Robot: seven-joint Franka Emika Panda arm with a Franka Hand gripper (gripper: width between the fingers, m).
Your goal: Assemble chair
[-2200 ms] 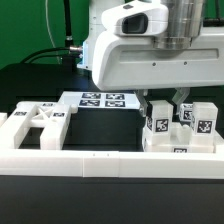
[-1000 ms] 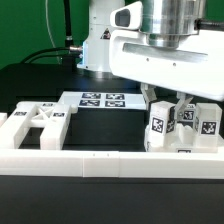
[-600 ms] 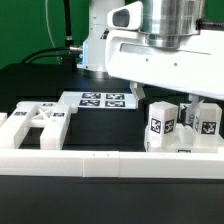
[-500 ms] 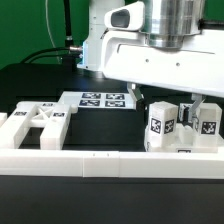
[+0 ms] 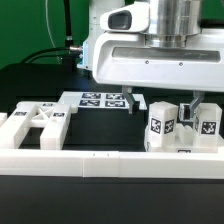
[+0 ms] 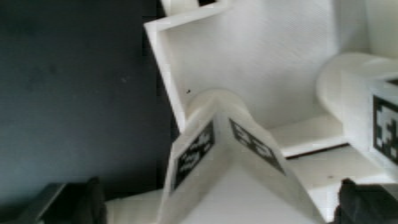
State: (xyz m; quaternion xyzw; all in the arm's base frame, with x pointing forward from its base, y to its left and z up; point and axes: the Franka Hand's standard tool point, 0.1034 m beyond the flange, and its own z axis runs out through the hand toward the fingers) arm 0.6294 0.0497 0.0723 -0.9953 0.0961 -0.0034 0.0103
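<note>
I have the pincer (image 5: 164,108) spread fully wide, and it grips nothing. Its dark fingertips (image 5: 135,105) hang on either side of an upright square chair leg (image 5: 160,124), with a narrow gap showing on each side, so I see no contact. From the wrist view I look down on that leg's top edge, with two black-and-white tags (image 6: 199,152) on adjoining faces, and the fingers are dark shapes clear of it on both sides. Just beside the leg, toward the exterior view's right, stands a second tagged leg (image 5: 207,122), close but apart from the first. Both stand at the exterior view's right end of the black table (image 5: 40,85), behind the long white border rail (image 5: 90,165). The marker board (image 5: 105,99) lies flat farther back, near the middle. The flat slotted panel (image 5: 35,122) lies well apart at the exterior view's left, against the rail
</note>
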